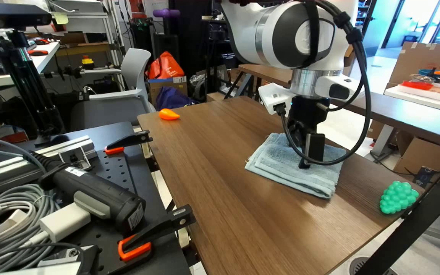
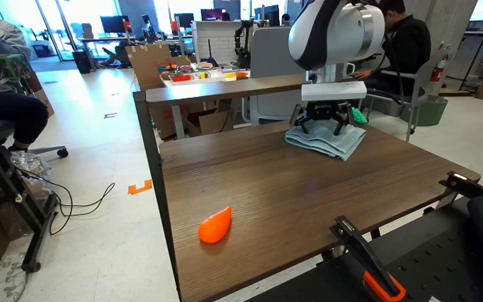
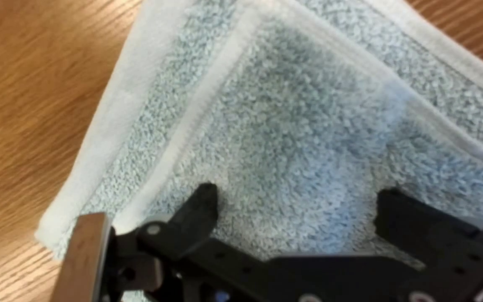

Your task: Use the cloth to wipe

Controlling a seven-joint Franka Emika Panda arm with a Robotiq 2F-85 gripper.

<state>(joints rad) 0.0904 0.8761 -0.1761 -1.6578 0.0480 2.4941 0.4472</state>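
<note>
your gripper (image 3: pixel 299 197) points down over the light-blue cloth (image 3: pixel 292 126), its fingers (image 3: pixel 199 209) spread wide with the flat top of the fabric showing between them; in both exterior views the tips come down to the cloth, though whether they press into it you cannot tell; the cloth lies folded in layers, with pale hems, on the brown wood-grain table (image 2: pixel 250 184), toward its far edge in an exterior view; on the same tabletop you have a green knobbly object (image 1: pixel 398 197) close to a corner, apart from the cloth, and, well apart toward the opposite end, a glossy orange drop-shaped object (image 2: pixel 215 226); just beside that table sits a black perforated surface (image 1: pixel 118 168) bearing two black-and-orange clamps (image 1: pixel 162 227), a black handheld device (image 1: pixel 101 191) and a coil of grey cable (image 1: pixel 33 198); beyond the opposite edge stands a second brown table (image 1: pixel 399 114), with an open cardboard box (image 2: pixel 212 126) near it on the pale floor (image 2: pixel 90 151), its inside hidden from you; farther back, a white surface (image 1: pixel 414 100) carries coloured things (image 1: pixel 416 85) too small for you to name; a person in black (image 2: pixel 411 50) sits near a green bin (image 2: pixel 428 112) whose contents are out of your sight; another person (image 2: pixel 6 105) sits cut off at the side of an exterior view
</note>
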